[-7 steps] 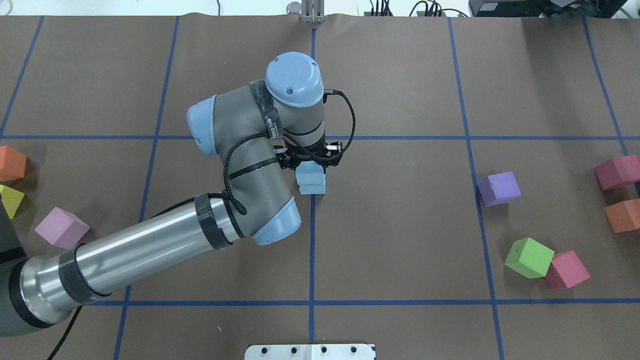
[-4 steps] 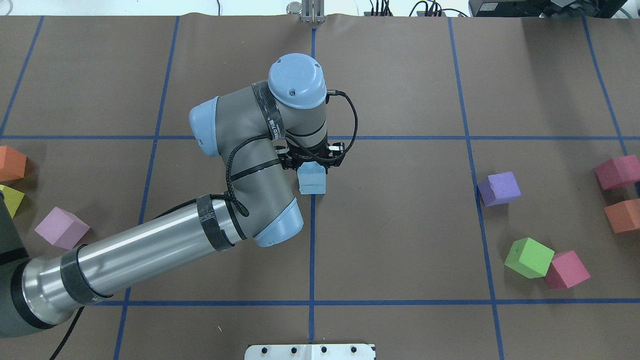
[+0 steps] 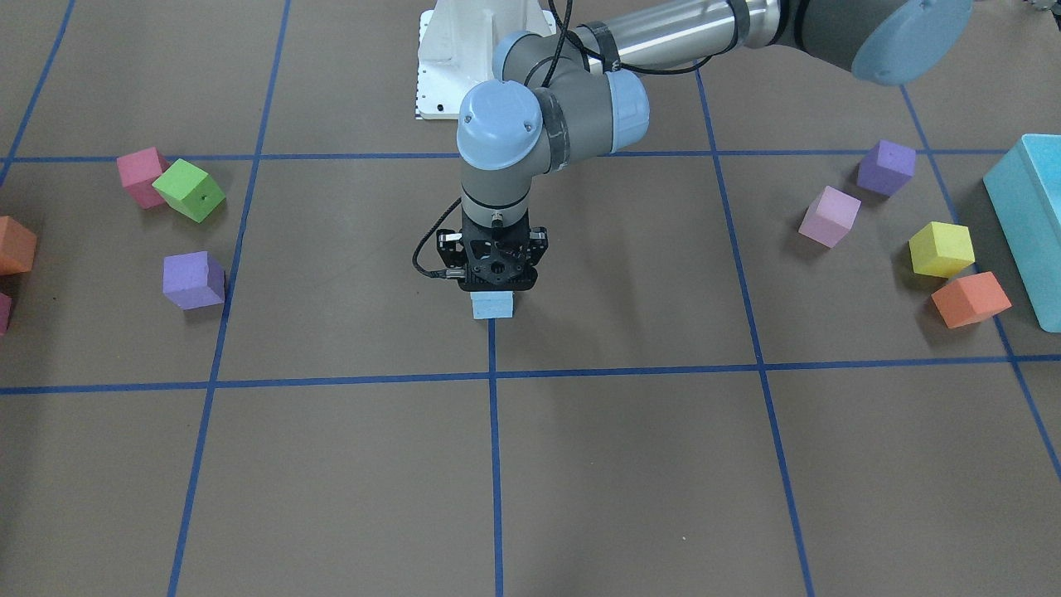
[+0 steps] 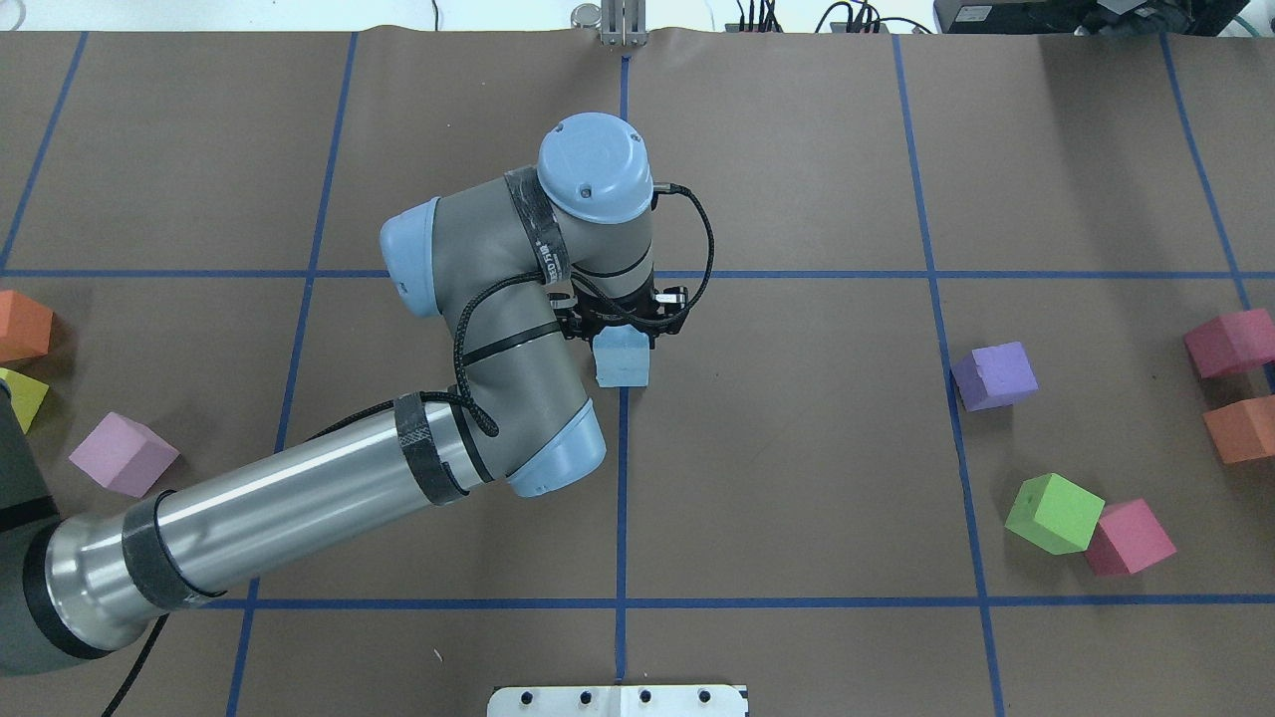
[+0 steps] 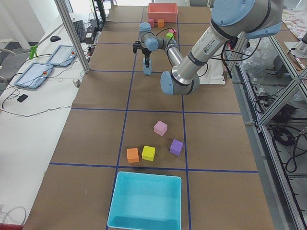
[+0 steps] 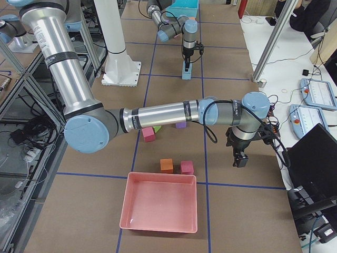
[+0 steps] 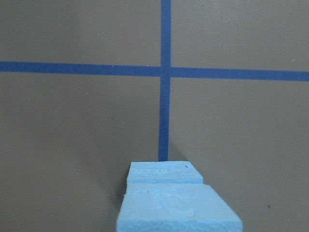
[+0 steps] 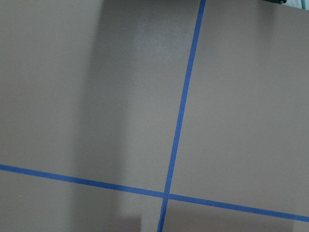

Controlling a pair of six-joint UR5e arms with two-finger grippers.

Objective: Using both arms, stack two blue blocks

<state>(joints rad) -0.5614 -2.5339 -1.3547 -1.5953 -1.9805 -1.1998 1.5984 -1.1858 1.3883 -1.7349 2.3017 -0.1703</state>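
My left gripper (image 4: pixel 620 334) points straight down at the table's middle, letting go of the upper pale blue block (image 4: pixel 620 349). That block sits squarely over the lower blue block (image 4: pixel 625 376); I cannot tell whether they touch. The left wrist view shows the upper block (image 7: pixel 178 210) close up, with the lower one (image 7: pixel 164 172) just beyond. In the front view the gripper (image 3: pixel 495 286) hides the upper block and only the lower one (image 3: pixel 492 305) shows. My right gripper (image 6: pixel 240 158) hangs over bare table far to the right; I cannot tell if it is open.
On the right lie a purple cube (image 4: pixel 993 375), a green cube (image 4: pixel 1054 513), two red-pink cubes (image 4: pixel 1129 538) and an orange one (image 4: pixel 1240 428). On the left are pink (image 4: pixel 123 453), yellow (image 4: pixel 20 398) and orange (image 4: pixel 22 326) cubes, plus a turquoise box (image 3: pixel 1028 224).
The left gripper has moved the upper blue block only a little, to line up better over the lower block. The wrist shifted a little to the right.
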